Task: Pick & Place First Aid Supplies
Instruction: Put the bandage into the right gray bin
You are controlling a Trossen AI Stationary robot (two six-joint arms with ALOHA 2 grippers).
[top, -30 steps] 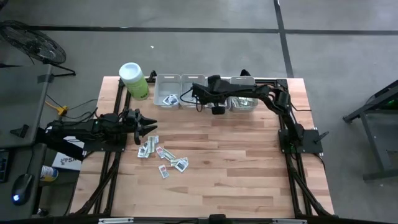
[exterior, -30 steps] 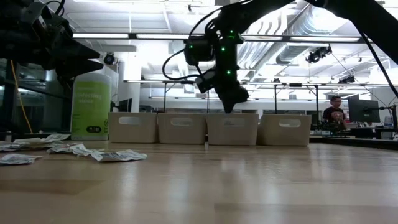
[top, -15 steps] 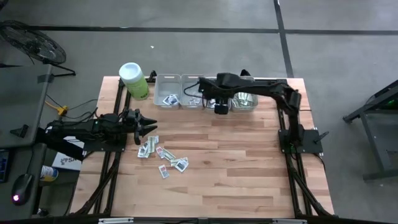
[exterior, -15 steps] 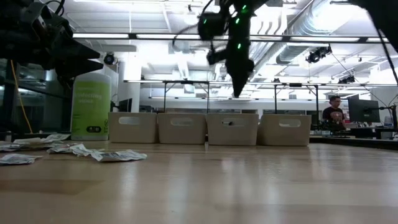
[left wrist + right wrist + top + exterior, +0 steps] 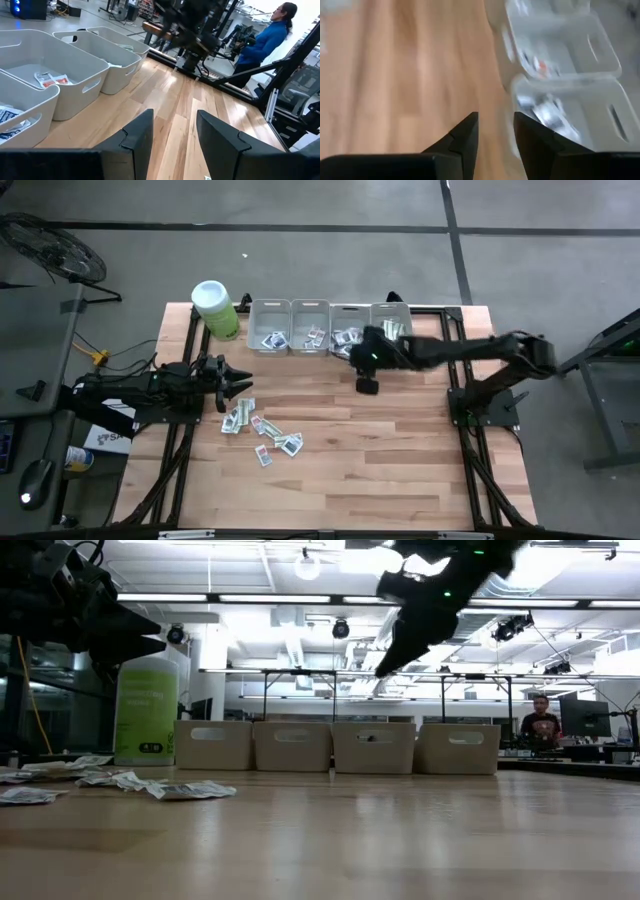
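Several first aid packets [image 5: 262, 428] lie flat and loose on the wooden table at the near left; the low view shows them [image 5: 180, 790] too. More packets lie inside the grey bins [image 5: 330, 315] along the far edge. My right gripper [image 5: 355, 355] hangs open and empty in the air just in front of the third bin, slanting down; in its wrist view [image 5: 495, 132] nothing is between the fingers. My left gripper [image 5: 240, 380] waits open and level at the table's left, just beyond the loose packets; it [image 5: 175, 135] holds nothing.
A lime-green canister [image 5: 215, 310] with a white lid stands at the far left corner, beside the row of bins [image 5: 335, 747]. Bare wood stretches over the table's middle and near right. A person [image 5: 540, 720] sits in the room behind the table.
My right gripper has risen from just over the third bin and drawn back toward the table's near side. It has tipped from pointing nearly straight down to a slant. The packets on the table and my left arm have stayed put.
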